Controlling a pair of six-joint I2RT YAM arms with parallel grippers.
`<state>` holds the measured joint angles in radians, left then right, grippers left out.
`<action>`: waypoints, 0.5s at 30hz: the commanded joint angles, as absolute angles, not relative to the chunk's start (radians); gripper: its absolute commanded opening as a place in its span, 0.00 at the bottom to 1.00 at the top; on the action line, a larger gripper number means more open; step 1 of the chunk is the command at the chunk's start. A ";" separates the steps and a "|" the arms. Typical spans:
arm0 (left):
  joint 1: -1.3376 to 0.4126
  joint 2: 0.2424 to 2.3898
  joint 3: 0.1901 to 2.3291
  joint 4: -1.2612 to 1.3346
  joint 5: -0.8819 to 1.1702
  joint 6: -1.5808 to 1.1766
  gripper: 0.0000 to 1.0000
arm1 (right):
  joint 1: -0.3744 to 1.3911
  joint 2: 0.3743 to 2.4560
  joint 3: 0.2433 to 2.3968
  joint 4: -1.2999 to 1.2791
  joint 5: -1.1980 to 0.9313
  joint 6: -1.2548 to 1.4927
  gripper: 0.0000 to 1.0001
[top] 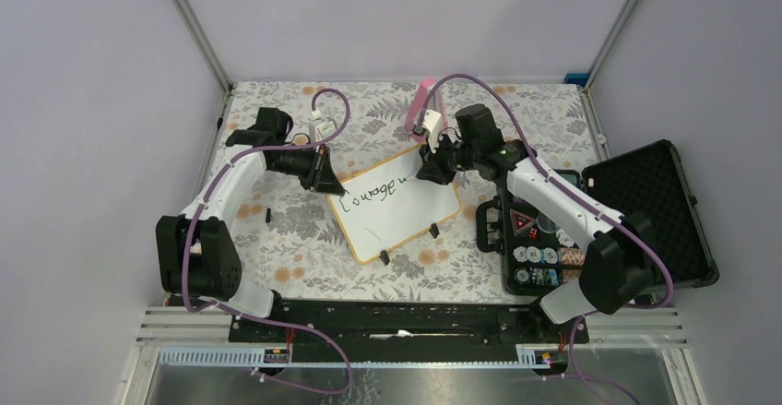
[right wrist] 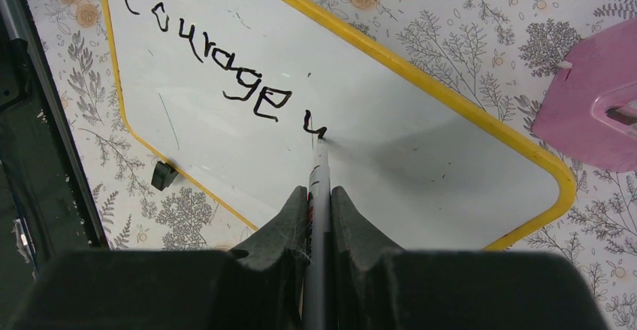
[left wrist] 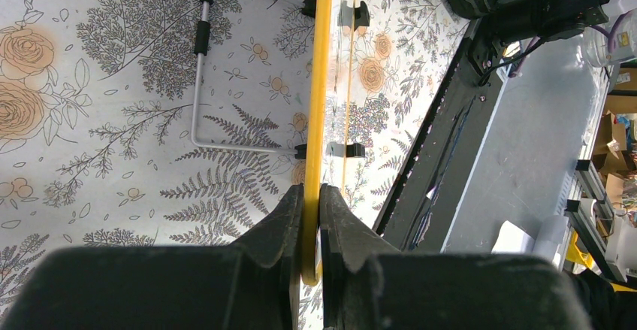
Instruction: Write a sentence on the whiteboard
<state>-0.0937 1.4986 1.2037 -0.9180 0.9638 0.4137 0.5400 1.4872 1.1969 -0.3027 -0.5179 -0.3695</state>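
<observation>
Pinched marker (right wrist: 318,176) tip touches whiteboard (right wrist: 421,142)

The whiteboard (top: 406,219), yellow-rimmed with two black feet at its near edge, sits askew in the middle of the floral table (top: 286,230). The sentence (right wrist: 225,82), in black marker, reads only "Courage" plus one started stroke.

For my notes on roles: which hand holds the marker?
The right hand, marker tip on the whiteboard; the left hand only clamps its rim.

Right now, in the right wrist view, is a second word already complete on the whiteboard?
No, the sentence on the whiteboard reads only "Courage" plus one small stroke beside the marker tip.
</observation>
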 commanded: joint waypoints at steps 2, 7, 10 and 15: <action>-0.097 1.483 1.196 -0.873 0.885 0.453 0.00 | 0.529 1.468 1.176 -0.282 -0.508 -0.392 0.00; -0.096 1.482 1.194 -0.868 0.885 0.449 0.00 | 0.528 1.462 1.181 -0.282 -0.490 -0.400 0.00; -0.097 1.481 1.192 -0.866 0.885 0.446 0.00 | 0.523 1.462 1.193 -0.293 -0.483 -0.408 0.00; -0.097 1.480 1.191 -0.864 0.885 0.446 0.00 | 0.511 1.461 1.211 -0.299 -0.478 -0.415 0.00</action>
<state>-0.0937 1.4986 1.2022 -0.9150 0.9642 0.4133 0.5335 1.4818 1.1843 -0.3077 -0.5201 -0.3817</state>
